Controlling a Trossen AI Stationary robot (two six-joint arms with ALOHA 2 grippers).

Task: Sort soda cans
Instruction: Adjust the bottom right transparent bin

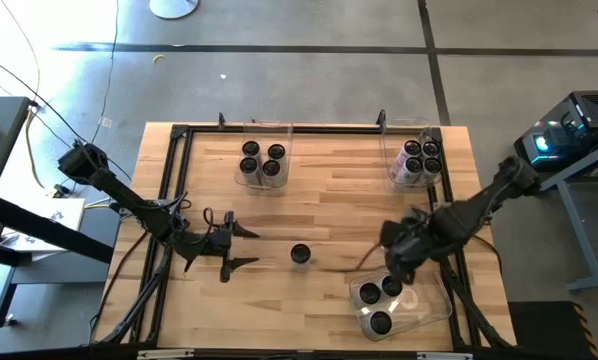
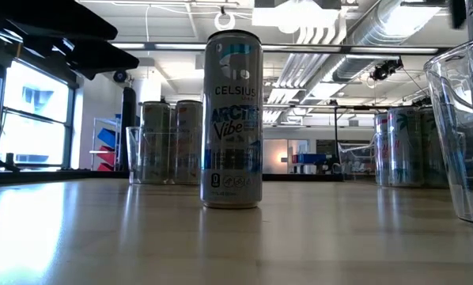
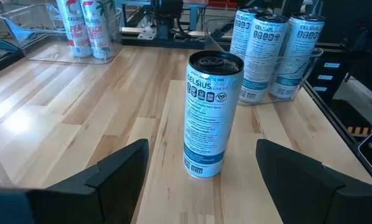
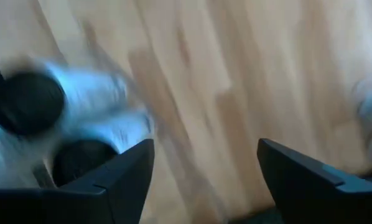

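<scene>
One soda can [image 1: 300,254], silver-white with a blue label and a dark top, stands upright on its base in the middle of the wooden table; it also shows in the low view [image 2: 232,119] and the left wrist view [image 3: 212,115]. My left gripper [image 1: 251,248] lies nearly level to the can's left, open, its fingers [image 3: 120,171] short of the can and apart from it. My right gripper [image 1: 394,255] hangs open, pointing down, above the far edge of the near right bin [image 1: 434,305]; its wrist view is blurred, with nothing between the fingers [image 4: 127,168].
The clear near right bin holds three cans [image 1: 380,298]. A bin at the far middle [image 1: 262,160] holds four cans, and a bin at the far right [image 1: 419,160] holds several. A black frame [image 1: 279,128] runs round the table. Bare wood lies between the bins.
</scene>
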